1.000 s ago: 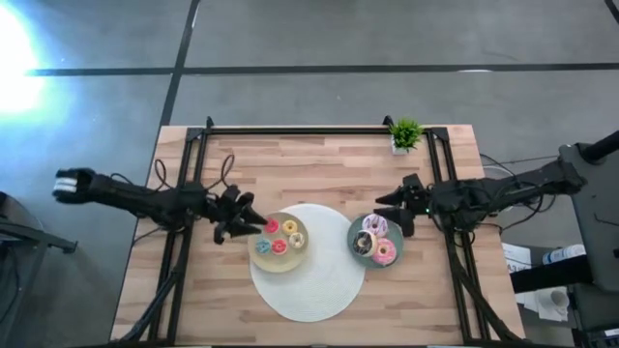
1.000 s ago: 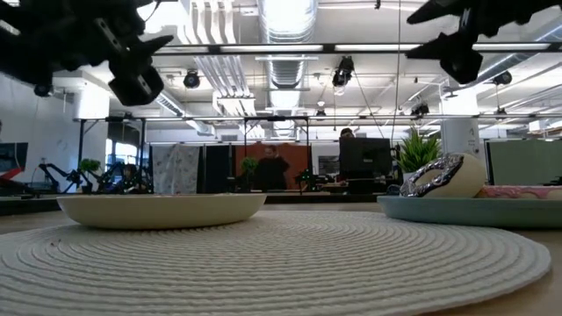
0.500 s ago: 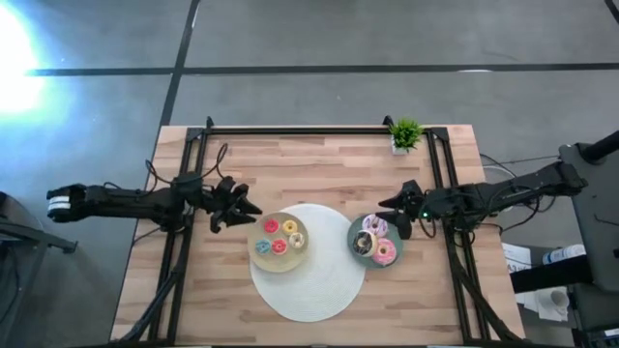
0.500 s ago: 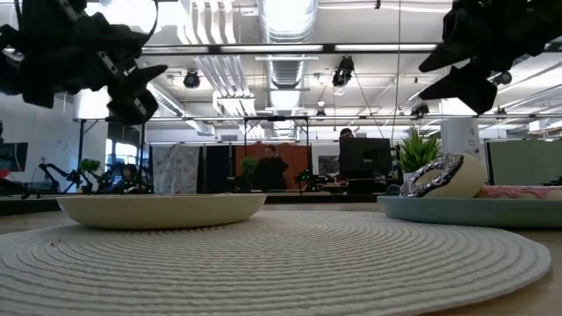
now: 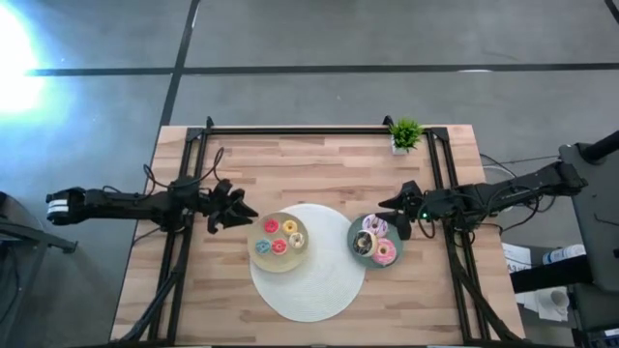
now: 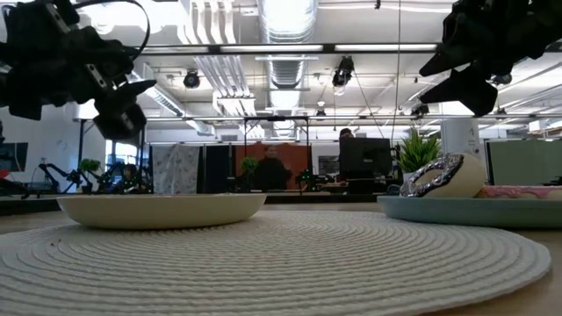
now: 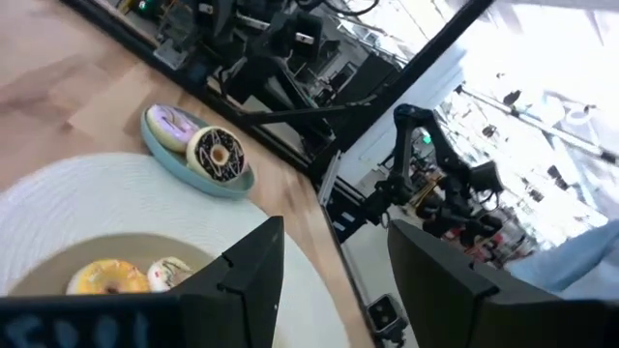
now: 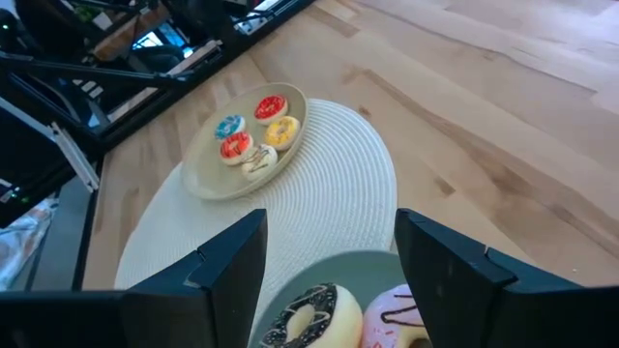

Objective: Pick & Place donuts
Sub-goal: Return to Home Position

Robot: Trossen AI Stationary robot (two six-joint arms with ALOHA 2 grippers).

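Risk: left gripper & right gripper both spread/empty; right hangs by teal plate, dip cld knock donuts.

Both arms are skinny matte black. The left arm, left of the white mat, trails loose black cable loops and wears a white band at its far end; the right arm has a tiny green light – chunky black wedge fingers too.

Bench — planked wood, matt, grain visible. Mat — white, ribbed coiled weave, rough. Beige plate, teal plate — smooth, matt. Donuts — glossy icing.
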